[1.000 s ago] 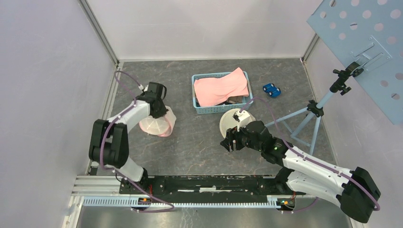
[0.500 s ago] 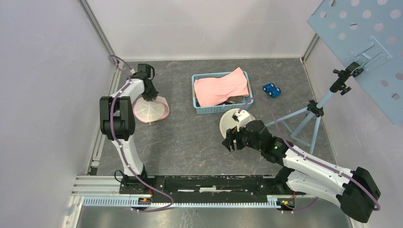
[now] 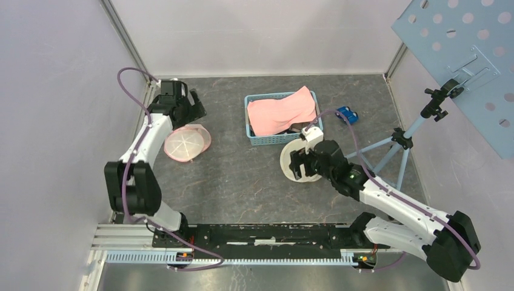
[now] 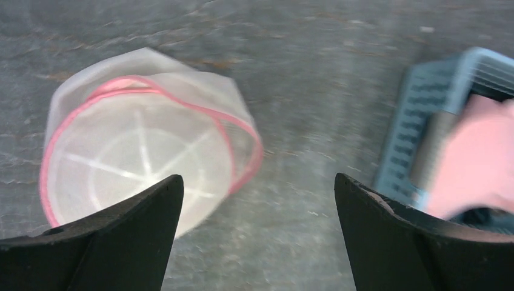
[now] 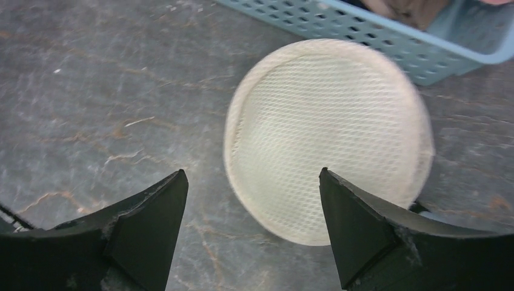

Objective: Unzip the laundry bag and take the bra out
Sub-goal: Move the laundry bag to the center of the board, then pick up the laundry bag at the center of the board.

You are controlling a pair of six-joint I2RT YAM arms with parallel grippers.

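The round translucent laundry bag (image 3: 186, 142) with a pink rim lies flat on the grey table at the left. In the left wrist view the laundry bag (image 4: 139, 163) shows white ribs inside. My left gripper (image 3: 195, 104) hovers just behind it, open and holding nothing; its point in its own view (image 4: 257, 177) is over bare table. My right gripper (image 3: 298, 165) is open over a white round mesh disc (image 3: 286, 159), which lies in front of the basket; in its wrist view the gripper (image 5: 252, 172) frames the disc's (image 5: 327, 136) near edge. No bra shows plainly.
A blue basket (image 3: 254, 140) holding a pink cloth (image 3: 282, 112) stands at the back centre. A small blue toy car (image 3: 347, 114) sits right of it. A tripod stand (image 3: 394, 145) carrying a perforated blue board (image 3: 467, 54) occupies the right side.
My left gripper has opened, let go of the laundry bag and pulled back toward the far left; the bag now lies flat. My right gripper moved back over the white disc and widened.
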